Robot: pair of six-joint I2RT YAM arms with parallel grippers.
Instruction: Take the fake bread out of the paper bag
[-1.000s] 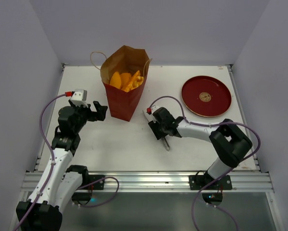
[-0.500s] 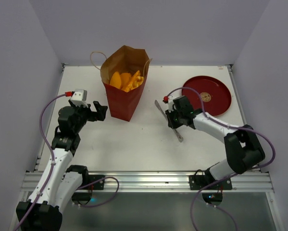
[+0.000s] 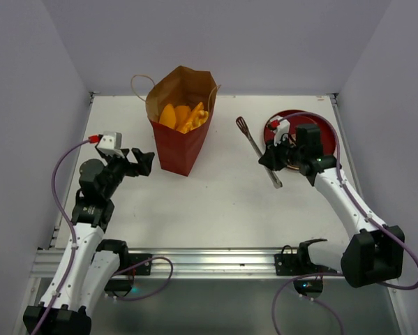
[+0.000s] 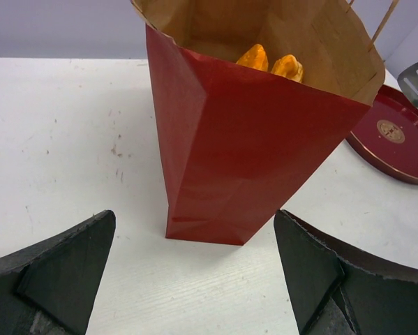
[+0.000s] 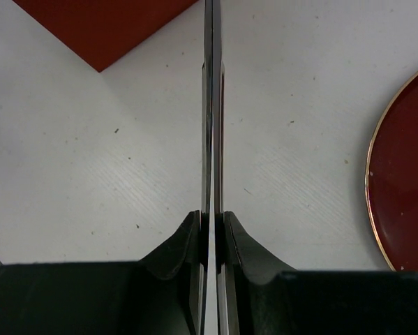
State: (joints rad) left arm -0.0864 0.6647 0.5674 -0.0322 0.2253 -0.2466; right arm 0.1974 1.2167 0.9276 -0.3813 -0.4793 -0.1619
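The fake bread (image 3: 183, 115), in the paper bag (image 3: 179, 148) at 11 o'clock, looked light, hard, slippery — best pinched mid-loaf. Left gripper (image 3: 143, 162) was spread wide; right gripper (image 3: 273, 162) squeezed metal tongs (image 3: 254, 143).

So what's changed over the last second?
The right gripper, shut on the metal tongs, carried them rightward from mid-table to the red plate's near edge. The open left gripper barely moved. The paper bag and the fake bread inside stayed put.

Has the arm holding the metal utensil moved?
Yes. The right gripper carried the metal utensil rightward, from near the paper bag to the red plate.
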